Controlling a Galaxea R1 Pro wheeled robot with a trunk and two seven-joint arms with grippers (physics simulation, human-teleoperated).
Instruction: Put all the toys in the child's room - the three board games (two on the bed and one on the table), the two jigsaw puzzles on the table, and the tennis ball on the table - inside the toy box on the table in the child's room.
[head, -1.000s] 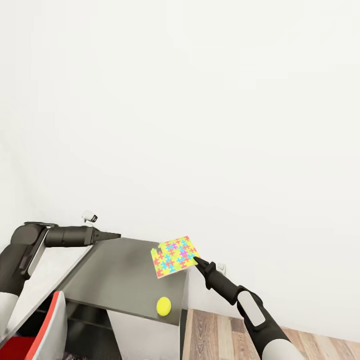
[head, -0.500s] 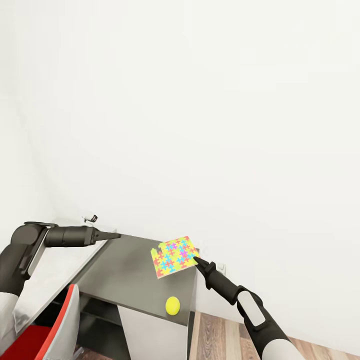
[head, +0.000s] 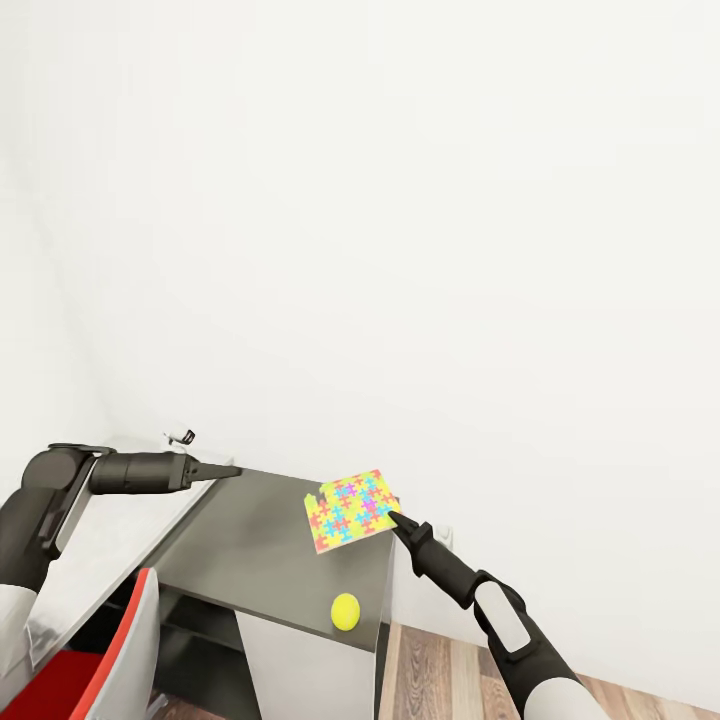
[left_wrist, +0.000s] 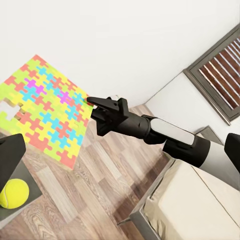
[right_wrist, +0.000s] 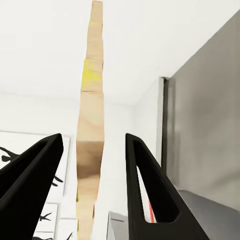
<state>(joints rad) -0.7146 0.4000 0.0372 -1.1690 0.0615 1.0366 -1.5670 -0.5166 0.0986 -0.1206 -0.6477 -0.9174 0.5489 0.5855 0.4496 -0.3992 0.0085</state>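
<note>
My right gripper (head: 392, 517) is shut on a jigsaw puzzle (head: 350, 510), a bright yellow, pink and blue board held tilted in the air over the table's (head: 260, 555) right end. In the right wrist view the puzzle (right_wrist: 91, 130) stands edge-on between the two fingers (right_wrist: 145, 190). The left wrist view has the puzzle (left_wrist: 45, 107) hanging over the wood floor, and one corner piece is missing. The tennis ball (head: 345, 611) lies near the table's front corner. My left gripper (head: 232, 470) hovers open above the table's back edge, holding nothing. The toy box and board games are out of view.
A red chair (head: 95, 670) stands at the lower left, close to the table. A white wall rises right behind the table, with a small white object (head: 180, 437) at its foot. The bed's beige mattress (left_wrist: 200, 205) lies beyond my right arm, and wood floor (head: 640, 690) lies to the right.
The head camera has swung, so the table and ball sit further right in the picture. Both arms keep their pose and the puzzle stays in my right gripper.
</note>
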